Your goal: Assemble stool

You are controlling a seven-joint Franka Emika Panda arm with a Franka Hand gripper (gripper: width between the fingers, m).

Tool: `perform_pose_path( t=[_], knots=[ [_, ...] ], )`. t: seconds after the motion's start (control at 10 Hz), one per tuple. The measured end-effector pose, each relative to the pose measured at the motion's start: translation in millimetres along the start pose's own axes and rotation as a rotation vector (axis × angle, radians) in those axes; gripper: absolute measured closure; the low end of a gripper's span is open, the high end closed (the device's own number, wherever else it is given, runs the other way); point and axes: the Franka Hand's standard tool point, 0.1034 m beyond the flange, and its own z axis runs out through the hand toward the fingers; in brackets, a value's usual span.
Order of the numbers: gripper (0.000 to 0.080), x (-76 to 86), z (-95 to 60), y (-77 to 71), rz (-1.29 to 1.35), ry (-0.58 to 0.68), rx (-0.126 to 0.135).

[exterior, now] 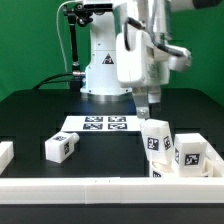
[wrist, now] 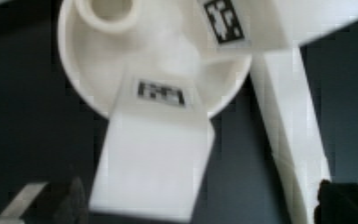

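I see the gripper hanging above the black table, just behind the cluster of white stool parts on the exterior view's right. In the wrist view its 2 dark fingertips stand wide apart with nothing pinched, so the gripper is released. Beneath the gap between them lies 1 blocky leg, its far end meeting the round seat, which shows a hole. The view is blurred, so I cannot tell whether that leg and the seat are joined or only overlap. A white rail runs just beside both. In the exterior view 2 tagged legs stand in the cluster. A lone leg lies well apart toward the left. The marker board lies between them, farther back.
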Motion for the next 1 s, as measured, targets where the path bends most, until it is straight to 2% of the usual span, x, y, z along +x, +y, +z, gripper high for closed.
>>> perform_pose_path(
  t=[0.1,0.2,0.6,0.7,0.8,1.0],
  knots=[
    [0.0151,10.9,-4.0,-4.7,-0.067,0.006,0.001],
    [0.0151,14.9,-2.5,-7.6,-0.076,0.012,-0.003],
    [0.0151,13.2,-0.3,-5.2,-0.091,0.013,-0.006],
    [0.0151,20.2,1.8,-2.1,-0.234,0.028,0.002],
    [0.0151,32.0,3.6,0.6,-0.375,0.047,0.011],
    [0.0151,71.9,3.9,-0.7,-0.515,0.068,0.003]
  ],
)
